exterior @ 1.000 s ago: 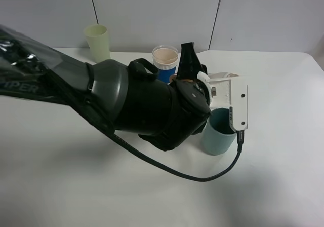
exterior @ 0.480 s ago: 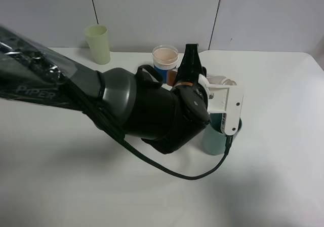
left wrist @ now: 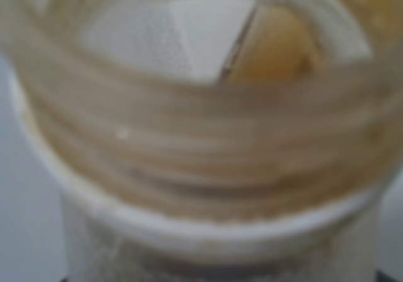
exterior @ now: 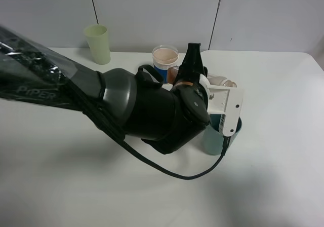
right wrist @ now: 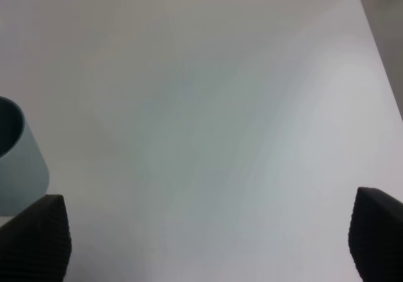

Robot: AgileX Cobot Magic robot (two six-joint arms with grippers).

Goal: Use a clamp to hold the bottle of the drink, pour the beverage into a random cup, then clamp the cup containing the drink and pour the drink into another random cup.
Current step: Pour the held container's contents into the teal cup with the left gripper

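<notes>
My left gripper (exterior: 195, 74) is shut on the bottle (exterior: 220, 79), which lies tipped on its side above the teal cup (exterior: 216, 136). The arm's white bracket (exterior: 225, 108) hides most of that cup's inside. In the left wrist view the bottle's blurred threaded mouth (left wrist: 201, 137) fills the picture, and an amber-brown patch of beverage (left wrist: 277, 49) shows inside it. The blue-banded white cup (exterior: 164, 60) stands just behind the arm. My right gripper (right wrist: 204, 238) is open over bare table, with the teal cup (right wrist: 16, 156) off to one side of it.
A pale green tumbler (exterior: 97, 43) stands at the back left by the wall. The bulky black left arm (exterior: 142, 110) and its cable (exterior: 192, 175) cross the middle of the white table (exterior: 283, 176).
Over the last second the left wrist shifted slightly and its white bracket came lower over the teal cup. In the last half second almost nothing moved.
</notes>
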